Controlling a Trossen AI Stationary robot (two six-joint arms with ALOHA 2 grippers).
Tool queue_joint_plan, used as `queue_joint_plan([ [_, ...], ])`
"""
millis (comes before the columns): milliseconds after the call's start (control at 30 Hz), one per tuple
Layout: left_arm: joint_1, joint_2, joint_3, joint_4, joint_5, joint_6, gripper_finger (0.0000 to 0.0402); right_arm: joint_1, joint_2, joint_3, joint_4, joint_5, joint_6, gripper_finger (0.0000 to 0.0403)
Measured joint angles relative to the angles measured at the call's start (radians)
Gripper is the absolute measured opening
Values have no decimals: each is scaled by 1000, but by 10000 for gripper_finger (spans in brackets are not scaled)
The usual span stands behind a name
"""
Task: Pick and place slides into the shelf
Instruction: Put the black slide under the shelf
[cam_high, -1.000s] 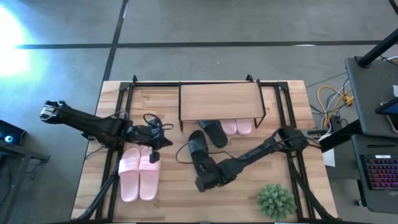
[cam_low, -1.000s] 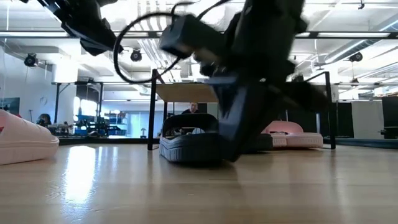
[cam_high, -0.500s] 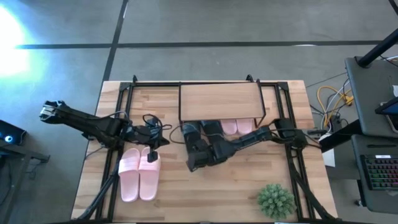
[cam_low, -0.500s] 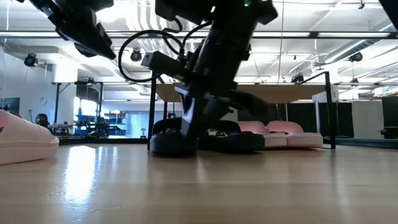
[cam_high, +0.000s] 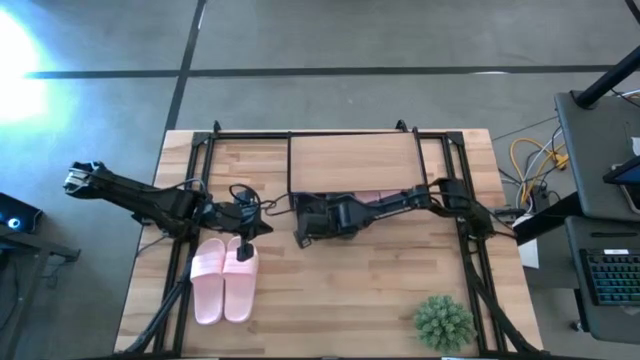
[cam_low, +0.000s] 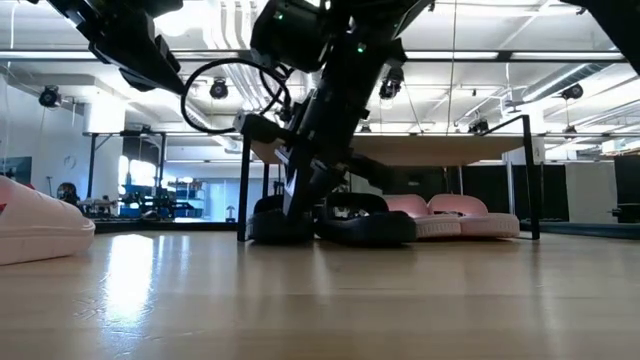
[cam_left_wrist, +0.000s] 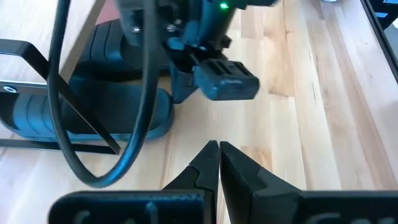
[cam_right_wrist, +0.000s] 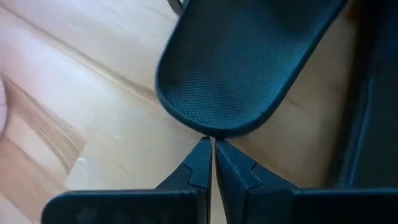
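1. High view: right tool sits at the shelf's front left corner, low over the surface, arm stretched in from the right.
2. Right wrist view: fingers pressed together, tips touching the rounded end of a black slide; no grip on it that I can see.
3. Low view: two black slides lie flat under the shelf's left half, side by side; one pink pair under the right half.
4. Second pink pair lies on the surface front-left, well apart from the shelf, soles down, touching each other.
5. Left tool hovers well above that pair's toe end; left wrist view shows its fingers closed, nothing held.
6. Green plant at front-right corner.
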Motion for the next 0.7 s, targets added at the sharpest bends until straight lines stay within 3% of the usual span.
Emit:
queue_joint_plan([
  [267, 0, 0, 0, -2, 1, 25, 0, 44, -31, 61, -73, -67, -97, 13],
  [533, 0, 0, 0, -1, 1, 25, 0, 165, -62, 71, -490, -75, 143, 13],
  [700, 0, 0, -3, 0, 1, 26, 0, 168, -62, 23, -504, -100, 205, 13],
])
